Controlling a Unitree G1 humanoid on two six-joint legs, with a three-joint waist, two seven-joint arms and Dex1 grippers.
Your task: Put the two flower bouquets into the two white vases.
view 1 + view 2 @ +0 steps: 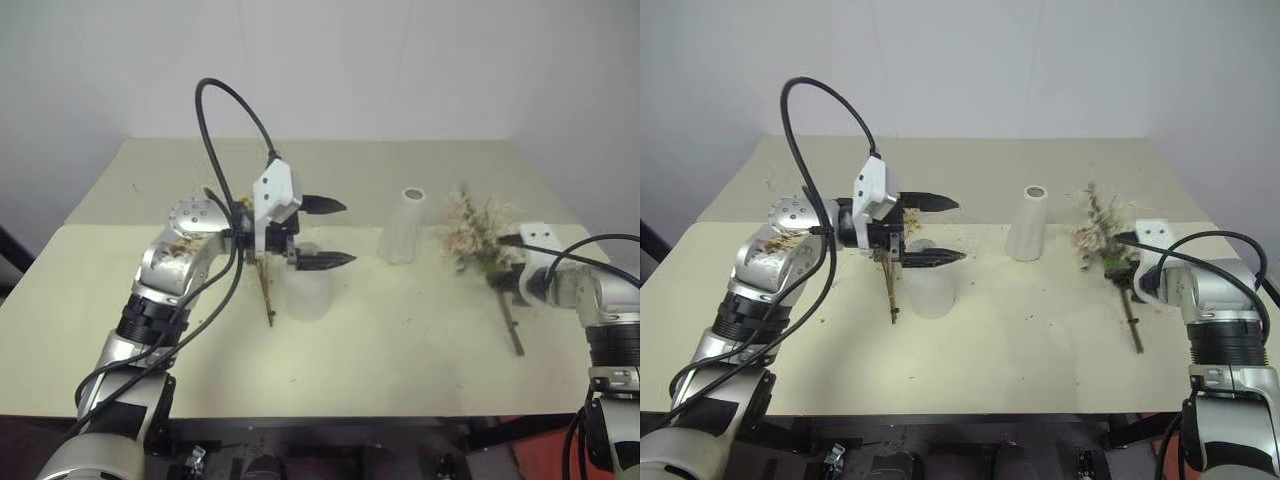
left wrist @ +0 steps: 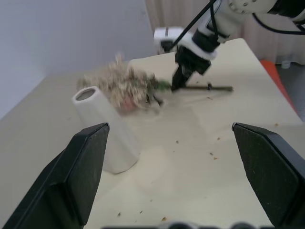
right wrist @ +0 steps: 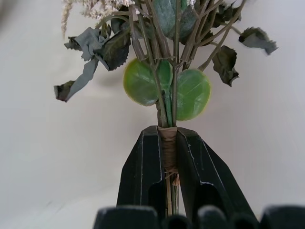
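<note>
Right wrist view: right gripper (image 3: pixel 169 167) clamps the cream bouquet (image 3: pixel 167 81) at its wrapped stems; left gripper (image 1: pixel 325 233) stands wide and empty. Next, I think, the bouquet goes over the tall vase (image 1: pixel 406 226), which stands to that gripper's left

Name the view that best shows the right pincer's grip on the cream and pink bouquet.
The right wrist view: the right pincer is shut on the bouquet at its wrapped stems. The head views show it small; the left wrist view shows it blurred.

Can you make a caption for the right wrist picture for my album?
The right end effector shut on the tied stems of a bouquet with round green leaves.
</note>
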